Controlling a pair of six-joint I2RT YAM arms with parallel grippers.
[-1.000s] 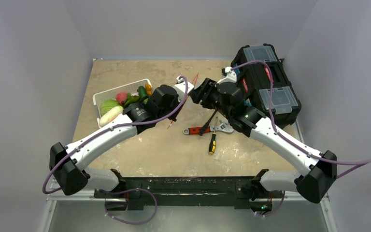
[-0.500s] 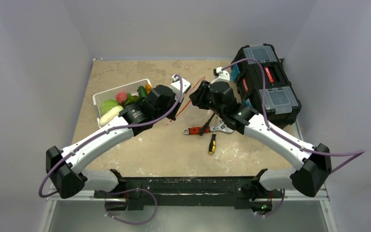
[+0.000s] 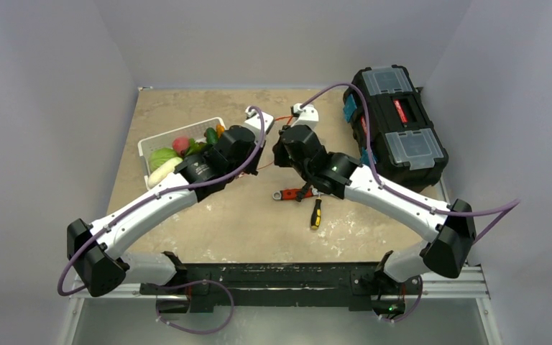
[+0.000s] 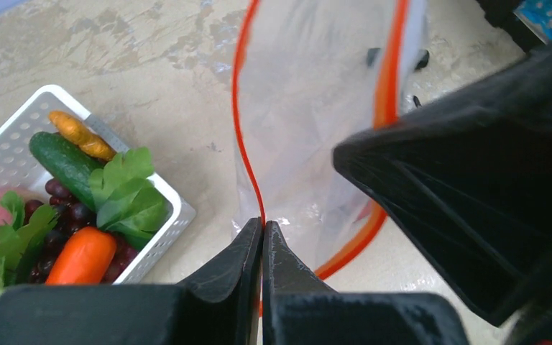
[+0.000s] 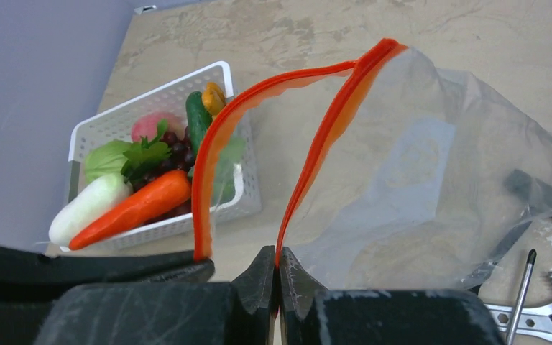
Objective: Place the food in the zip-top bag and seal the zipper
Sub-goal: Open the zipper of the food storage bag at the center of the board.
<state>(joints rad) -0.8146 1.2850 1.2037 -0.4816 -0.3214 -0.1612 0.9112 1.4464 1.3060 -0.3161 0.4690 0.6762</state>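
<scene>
The table (image 3: 208, 215) was taken in first, with a black toolbox (image 3: 402, 129) parked at its far right and both arms stretched in towards the middle. And there it was: the zip-top bag (image 5: 417, 194) was held up off the table between the two arms. Nothing could be made out inside it. The white basket (image 5: 154, 90) was set just to the left of the bag, and every piece of food was seen lying in it. The orange carrot (image 5: 133, 208), the green cucumber (image 4: 65, 162), the leafy greens (image 4: 126, 190) and the dark grapes (image 4: 72, 208) were all crowded together there. A red-handled wrench (image 3: 287, 194) and a screwdriver (image 3: 316, 213) were left on the table under the right arm, and neither was touched.

The left hand (image 4: 262, 233) was clamped fully together on one lip of the bag's mouth. The right hand (image 5: 277, 262) was pinched tight on the other lip. The zipper (image 5: 345, 100) was thereby drawn apart into two red-orange lines, with a clear gap between them.

Opening the mouth was judged to be the step in hand, and loading had not yet begun. For the next move, one lip would probably have to be given up so that food could be fetched from the basket. The mouth would need to be kept gaping by the hand left on it.
</scene>
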